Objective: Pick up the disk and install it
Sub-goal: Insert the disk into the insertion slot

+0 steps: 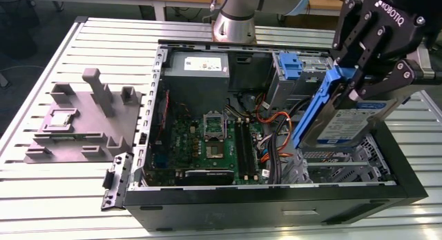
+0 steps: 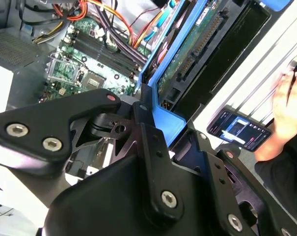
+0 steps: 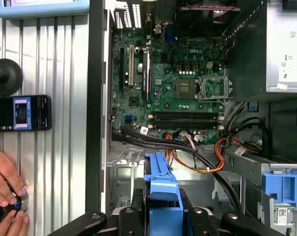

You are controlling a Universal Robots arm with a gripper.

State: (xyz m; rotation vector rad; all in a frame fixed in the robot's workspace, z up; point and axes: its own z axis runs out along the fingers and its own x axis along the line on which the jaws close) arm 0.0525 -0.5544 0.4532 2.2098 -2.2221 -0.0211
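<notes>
- Black two-finger gripper [image 1: 357,90] was clamped across the flat rectangular silver-grey disk [image 1: 349,123], which carried a white-and-blue label and blue plastic side rails.
- Disk hung tilted, clear of any surface, above the perforated grey sheet-metal drive cage [image 1: 345,162] at the corner of the open black computer case [image 1: 276,201] on the exterior view's right.
- Judged: pick-up done, install step in hand, disk not yet seated.
- Seating would call for levelling the disk and lining its rails with the cage guides; orange cables [image 3: 218,146] nearby might snag.
- Rails looked like smooth moulded plastic, disk casing hard metal.
</notes>
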